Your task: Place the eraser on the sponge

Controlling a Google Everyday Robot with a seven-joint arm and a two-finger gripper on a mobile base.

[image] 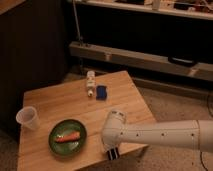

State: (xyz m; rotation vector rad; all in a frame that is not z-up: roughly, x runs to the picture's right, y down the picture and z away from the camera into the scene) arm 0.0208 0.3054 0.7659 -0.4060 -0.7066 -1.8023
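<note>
- The white arm (160, 135) is reaching in from the right, with its rounded wrist hanging over the near edge of the wooden table (55, 102).
- The gripper (112, 149) is pointing downward at that near edge and is largely hidden beneath the wrist.
- The eraser (113, 154), black with white stripes, is showing directly under the gripper.
- The sponge (101, 92) is lying on the table's far side, well apart from the eraser and just beside a white bottle (90, 83) lying on its side.
- A green plate (75, 127) is sitting front left, carrying an orange item (67, 136).
- A clear cup (27, 118) is standing upright near the plate.
</note>
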